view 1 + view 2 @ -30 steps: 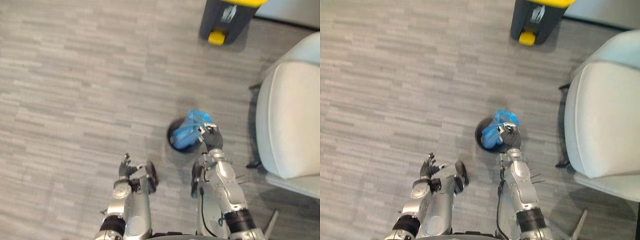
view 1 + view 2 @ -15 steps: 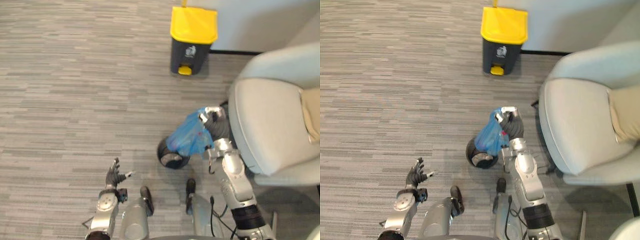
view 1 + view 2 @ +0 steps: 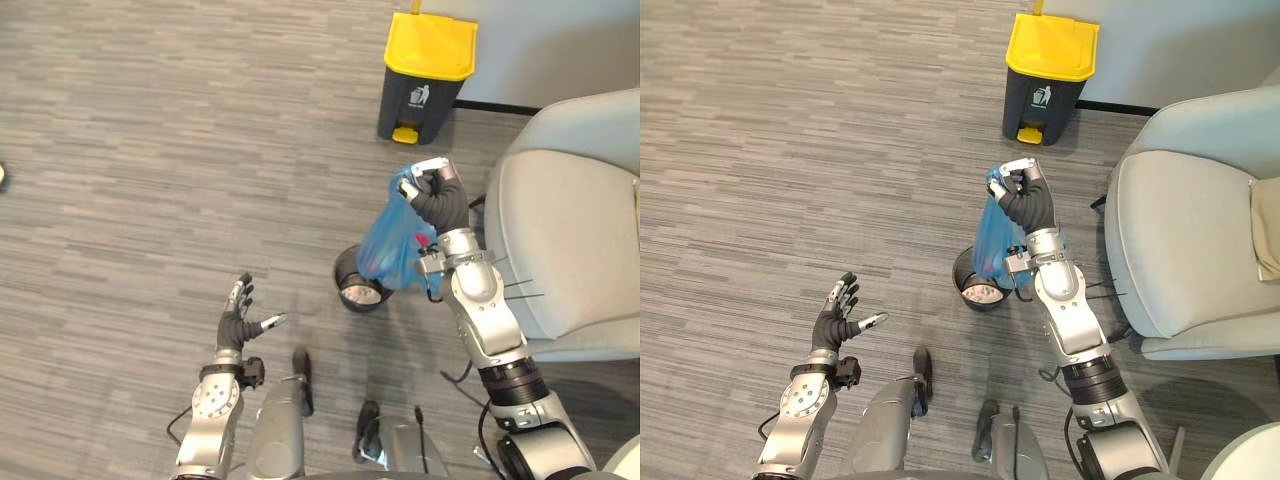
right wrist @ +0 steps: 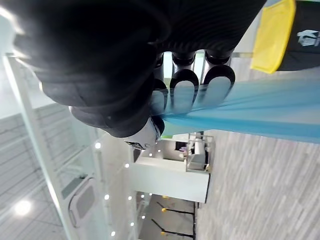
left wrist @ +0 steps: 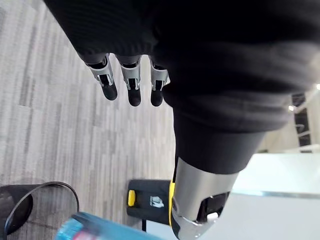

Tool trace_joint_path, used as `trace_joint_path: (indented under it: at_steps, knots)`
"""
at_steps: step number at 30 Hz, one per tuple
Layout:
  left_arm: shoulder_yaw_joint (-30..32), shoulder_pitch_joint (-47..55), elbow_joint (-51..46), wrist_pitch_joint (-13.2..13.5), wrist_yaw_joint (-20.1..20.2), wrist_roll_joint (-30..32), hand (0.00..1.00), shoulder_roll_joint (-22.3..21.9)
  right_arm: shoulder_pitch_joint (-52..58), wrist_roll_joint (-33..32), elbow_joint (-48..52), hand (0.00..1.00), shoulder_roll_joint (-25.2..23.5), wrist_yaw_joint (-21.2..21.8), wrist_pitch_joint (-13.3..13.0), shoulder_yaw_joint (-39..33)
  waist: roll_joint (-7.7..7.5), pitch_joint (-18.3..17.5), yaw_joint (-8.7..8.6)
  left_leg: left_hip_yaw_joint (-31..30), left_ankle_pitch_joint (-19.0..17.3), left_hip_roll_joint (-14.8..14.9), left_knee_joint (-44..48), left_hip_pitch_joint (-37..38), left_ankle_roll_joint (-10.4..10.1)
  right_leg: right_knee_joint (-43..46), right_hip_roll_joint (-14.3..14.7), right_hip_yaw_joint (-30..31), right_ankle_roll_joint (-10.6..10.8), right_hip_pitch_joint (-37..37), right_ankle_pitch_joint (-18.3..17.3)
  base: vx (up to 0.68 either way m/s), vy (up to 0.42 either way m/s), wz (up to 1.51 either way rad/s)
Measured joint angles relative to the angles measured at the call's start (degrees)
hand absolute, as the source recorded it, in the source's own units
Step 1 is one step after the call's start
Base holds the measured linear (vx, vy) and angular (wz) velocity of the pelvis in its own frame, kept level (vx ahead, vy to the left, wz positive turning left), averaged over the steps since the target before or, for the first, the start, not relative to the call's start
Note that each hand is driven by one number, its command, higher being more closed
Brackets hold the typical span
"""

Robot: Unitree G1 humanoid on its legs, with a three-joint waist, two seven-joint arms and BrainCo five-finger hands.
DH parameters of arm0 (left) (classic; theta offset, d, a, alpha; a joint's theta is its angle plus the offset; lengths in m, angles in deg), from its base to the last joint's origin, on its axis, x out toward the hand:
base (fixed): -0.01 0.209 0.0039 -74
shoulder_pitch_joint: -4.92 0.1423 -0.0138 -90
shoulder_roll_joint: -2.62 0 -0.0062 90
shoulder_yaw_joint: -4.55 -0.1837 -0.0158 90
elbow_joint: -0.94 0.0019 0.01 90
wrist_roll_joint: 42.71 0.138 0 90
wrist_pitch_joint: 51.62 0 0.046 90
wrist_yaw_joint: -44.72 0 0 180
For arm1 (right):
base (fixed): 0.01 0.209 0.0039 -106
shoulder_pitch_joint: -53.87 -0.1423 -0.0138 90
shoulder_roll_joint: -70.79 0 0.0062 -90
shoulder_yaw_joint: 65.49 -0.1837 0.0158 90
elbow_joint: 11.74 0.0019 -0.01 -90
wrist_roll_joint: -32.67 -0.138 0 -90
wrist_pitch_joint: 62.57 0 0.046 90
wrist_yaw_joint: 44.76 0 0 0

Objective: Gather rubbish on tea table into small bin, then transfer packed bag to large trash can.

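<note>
Under the right hand [image 3: 436, 195] the bag [image 3: 392, 250] hangs, fingers clamped on its top, bin [image 3: 355, 290] close by; left hand [image 3: 238, 322] fingers spread apart

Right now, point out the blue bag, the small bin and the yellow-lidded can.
blue bag [image 3: 393, 250], left eye view, body.
small bin [image 3: 342, 275], left eye view, rim.
yellow-lidded can [image 3: 432, 45], left eye view, lid.
</note>
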Motion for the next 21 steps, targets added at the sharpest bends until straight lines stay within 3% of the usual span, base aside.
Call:
trace_joint_path:
  at_steps: [2,3,4,5,7,11,15,20,21]
  knots:
    - [-1.94,-2.2,0.04,0.03,0.36,0.06,0.0,1.71,-0.14,-0.01,0.04,1.0,2.07,0.94,0.01,-0.01,0.15,-1.15,-1.22,-0.74,-3.31,0.6,-6.09,6.75,-1.94,-3.73,0.43,-1.15,0.37,0.1,2.89,-0.19,0.054,0.28]
    - [-2.9,-3.14,0.12,0.03,0.39,0.22,0.0,2.31,-0.23,-0.02,0.08,1.0,2.45,1.09,0.01,-0.06,0.46,-1.61,-1.82,-0.74,-3.27,0.63,-10.36,8.85,-2.22,-5.08,0.61,-1.94,0.73,0.11,3.95,-0.13,0.086,0.56]
    - [-4.78,-5.4,0.29,0.03,0.44,1.21,0.0,3.26,-0.72,-0.04,0.13,1.0,3.54,1.63,0.0,-0.34,1.42,-2.41,-3.16,-1.41,-2.27,0.59,-19.12,12.25,-3.97,-7.13,1.24,-3.27,1.34,-0.02,5.74,-0.12,0.12,0.52]
    - [-6.9,-8.64,1.17,0.01,0.47,2.45,0.0,4.65,-0.82,-0.1,0.1,1.0,3.72,2.08,0.17,-0.69,0.57,-2.84,-2.86,-1.41,0.72,-0.2,-24.14,13.74,-5.32,-8.34,0.78,-3.43,2.07,-0.66,7.36,-0.15,0.142,0.32]
    - [-8.71,-10.83,1.54,0.02,0.52,4.17,0.0,5.88,-1.48,-0.15,0.27,1.0,2.63,3.42,0.28,0.62,-0.22,-3.85,-2.69,-0.68,2.56,-1.51,-27.16,14.84,-4.21,-10.82,0.15,-2.93,2.78,-0.2,9.7,-0.12,0.133,-0.04]
    - [-10.91,-13.27,4.71,0.58,1.28,6.78,0.0,7.28,-3.92,-2.4,3.8,1.0,0.8,4.96,0.25,5.37,-0.3,-6.61,-2.79,1.2,4.46,-3.87,-30.63,16.86,-2.35,-15.4,-0.58,-1.06,4.45,1.25,13.57,-0.08,0.145,-0.17]
    - [-14.88,-17.48,10.51,0.34,1.79,9.18,0.0,7.54,-8.26,-4.52,5.1,1.0,-1.37,6.88,0.18,10.81,-0.67,-7.4,-2.81,2.63,5.12,-4.9,-31.59,18.29,-1.91,-18.24,-0.95,0.45,4.82,2.77,16.14,-0.07,0.104,-0.2]
    - [-19.84,-21.49,17.54,-0.53,2.04,13.89,0.0,6.79,-13.16,-6.57,5.0,1.0,-5.32,8.39,0.41,20.21,-2.31,-8.64,-2.81,4.01,5.23,-5.03,-31.47,18.69,-1.75,-20.25,-0.72,2.41,4.6,3.11,18.44,-0.07,0.038,-0.19]
    - [-19.82,-21.67,17.9,-0.57,1.75,15.1,1.0,6.42,-13.61,-7.04,4.66,1.0,-6.07,8.4,0.64,21.66,-2.51,-8.77,-2.72,4.34,5.25,-4.96,-31.46,18.89,-1.76,-20.43,-0.56,2.82,4.46,3.17,18.76,-0.05,0.013,-0.19]
